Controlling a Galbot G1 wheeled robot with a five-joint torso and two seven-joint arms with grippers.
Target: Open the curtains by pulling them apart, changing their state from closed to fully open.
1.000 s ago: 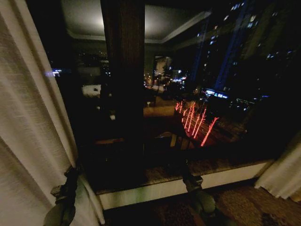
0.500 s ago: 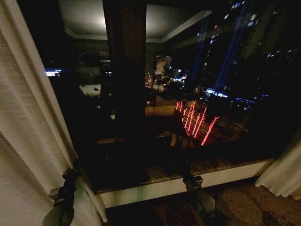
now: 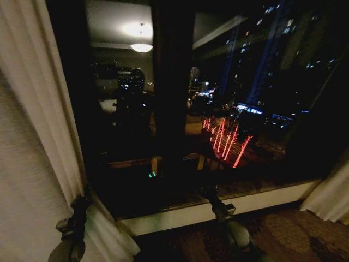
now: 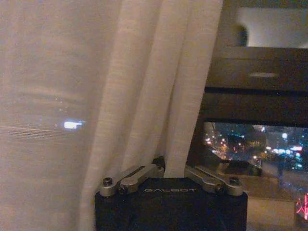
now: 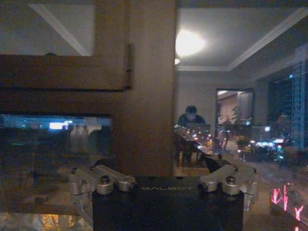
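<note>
The left curtain hangs bunched along the left side, a sheer cream panel with soft folds. The right curtain shows at the far right, low down. Dark window glass lies bare between them. My left gripper sits at the left curtain's inner edge, low near the sill. In the left wrist view the left gripper is shut on a fold of that curtain. My right gripper is held up before the glass at mid-window. In the right wrist view the right gripper stands open with nothing between its fingers.
A pale window sill runs across below the glass, and a dark wooden window post stands upright in the middle. Patterned carpet lies under the sill. The glass reflects a ceiling lamp and the room.
The head camera has shifted, so the window post now sits farther right in the picture and the room's reflection shows. Both arms keep their places; the left gripper stays on the curtain's edge.
</note>
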